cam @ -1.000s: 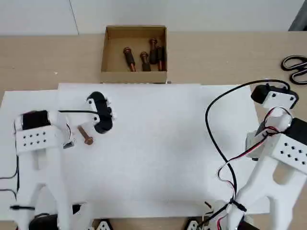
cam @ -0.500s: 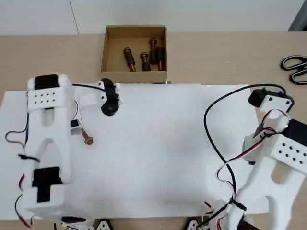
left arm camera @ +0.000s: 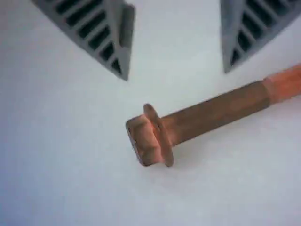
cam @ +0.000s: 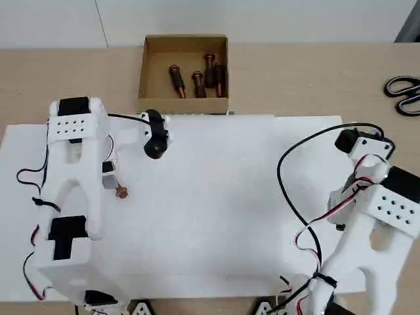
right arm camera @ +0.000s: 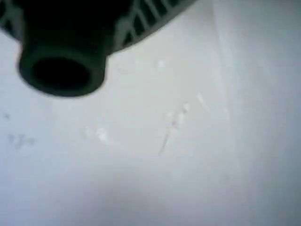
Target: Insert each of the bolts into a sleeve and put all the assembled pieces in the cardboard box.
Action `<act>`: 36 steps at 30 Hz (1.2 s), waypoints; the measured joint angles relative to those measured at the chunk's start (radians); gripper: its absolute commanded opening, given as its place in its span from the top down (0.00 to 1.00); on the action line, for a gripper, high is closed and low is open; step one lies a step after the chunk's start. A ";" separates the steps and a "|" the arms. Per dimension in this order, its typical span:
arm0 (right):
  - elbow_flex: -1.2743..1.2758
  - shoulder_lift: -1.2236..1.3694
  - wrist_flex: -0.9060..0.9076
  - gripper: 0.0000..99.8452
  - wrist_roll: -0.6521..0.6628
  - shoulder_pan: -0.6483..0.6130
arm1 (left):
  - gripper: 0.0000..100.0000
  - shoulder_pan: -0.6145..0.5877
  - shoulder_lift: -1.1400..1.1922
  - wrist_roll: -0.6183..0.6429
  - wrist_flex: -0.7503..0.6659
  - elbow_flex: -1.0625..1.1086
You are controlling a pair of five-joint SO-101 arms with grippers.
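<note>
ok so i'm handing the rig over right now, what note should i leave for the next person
Left gripper: open, over the loose bolt lying on the white sheet.
Right gripper: shut on a black sleeve.
Done: several assembled pieces lie in the cardboard box.
To do: grab the bolt, push it into the sleeve, box it.

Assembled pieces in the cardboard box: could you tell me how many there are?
4 assembled pieces in the cardboard box: one left, one middle, two close together right; more may be hidden.
</note>
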 measured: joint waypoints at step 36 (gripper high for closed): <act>0.000 0.000 -0.014 1.00 0.000 0.000 | 0.83 -0.064 0.069 0.006 -0.138 0.003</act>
